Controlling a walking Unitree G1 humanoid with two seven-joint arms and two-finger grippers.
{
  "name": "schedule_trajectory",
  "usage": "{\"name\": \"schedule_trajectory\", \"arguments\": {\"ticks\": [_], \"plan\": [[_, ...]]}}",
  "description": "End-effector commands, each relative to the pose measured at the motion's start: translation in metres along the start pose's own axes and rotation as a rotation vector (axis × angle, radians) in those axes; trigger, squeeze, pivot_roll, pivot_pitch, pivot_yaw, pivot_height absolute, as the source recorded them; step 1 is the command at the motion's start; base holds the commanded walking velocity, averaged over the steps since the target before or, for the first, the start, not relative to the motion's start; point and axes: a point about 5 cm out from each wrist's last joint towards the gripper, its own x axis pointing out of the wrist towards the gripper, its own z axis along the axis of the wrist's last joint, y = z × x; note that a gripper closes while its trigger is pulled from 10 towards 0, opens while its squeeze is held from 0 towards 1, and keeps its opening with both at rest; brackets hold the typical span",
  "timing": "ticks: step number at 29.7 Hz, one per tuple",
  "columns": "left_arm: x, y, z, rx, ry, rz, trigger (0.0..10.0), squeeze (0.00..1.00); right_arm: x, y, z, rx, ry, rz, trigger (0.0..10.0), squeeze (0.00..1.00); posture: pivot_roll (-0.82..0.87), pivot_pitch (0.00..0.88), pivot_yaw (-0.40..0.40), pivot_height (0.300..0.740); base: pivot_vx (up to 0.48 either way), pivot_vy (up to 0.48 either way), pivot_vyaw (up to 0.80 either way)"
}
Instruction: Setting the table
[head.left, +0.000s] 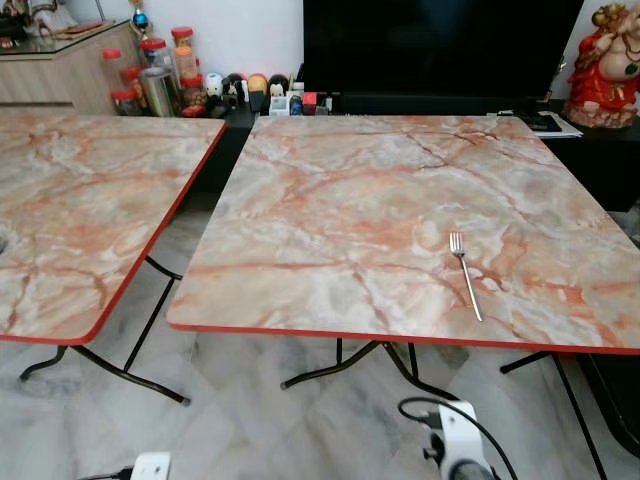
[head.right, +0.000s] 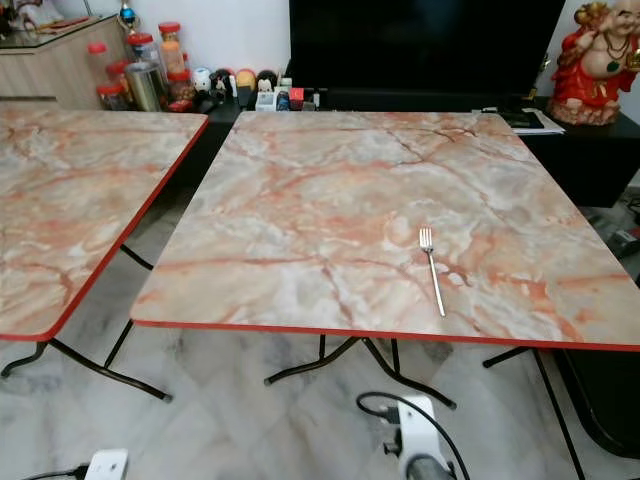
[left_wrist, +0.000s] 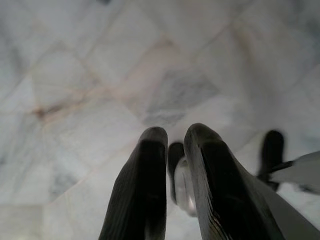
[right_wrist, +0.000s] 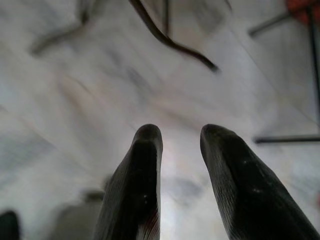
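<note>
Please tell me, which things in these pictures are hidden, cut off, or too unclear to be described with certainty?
- Left table: cut off by the head view's left edge.
- Small items behind the tables: too small to identify.
- Red figurine: cut by the right edge.
- Left gripper: something pale lies beyond its fingers in the blurred wrist view; unidentifiable.
- Right gripper: the floor beyond is blurred.
- Fork: plain, near the right table's front edge.

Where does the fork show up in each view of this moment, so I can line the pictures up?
Left eye view: the fork lies on the nearer marble table, right of centre, close to the front edge, tines pointing away.
Right eye view: same spot, a little further left in the picture.
Left wrist view: floor tiles, no fork.
Right wrist view: floor and table legs, no fork.
Shared landmark: the red statue.
</note>
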Motion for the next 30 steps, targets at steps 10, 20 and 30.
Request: {"name": "schedule_trajectory", "arguments": {"ticks": [10, 20, 30], "plan": [[-0.003, 0.018, -0.003, -0.002, 0.016, 0.041, 10.0, 0.00, 0.001, 0.002, 0.016, 0.170, -0.087, -0.083, 10.0, 0.00, -0.02, 0.000, 0.007, 0.740, 0.000, 0.000, 0.00], [-0.003, 0.020, -0.002, 0.003, 0.012, 0.046, 10.0, 0.00, -0.003, -0.028, 0.007, 0.319, -0.089, -0.340, 10.0, 0.00, -0.03, 0.000, 0.011, 0.740, 0.000, 0.000, 0.00], [-0.003, 0.020, -0.001, 0.004, 0.004, 0.049, 10.0, 0.00, -0.012, -0.057, 0.051, 0.451, -0.300, -0.630, 10.0, 0.00, -0.03, 0.000, 0.012, 0.740, 0.000, 0.000, 0.00]]}}
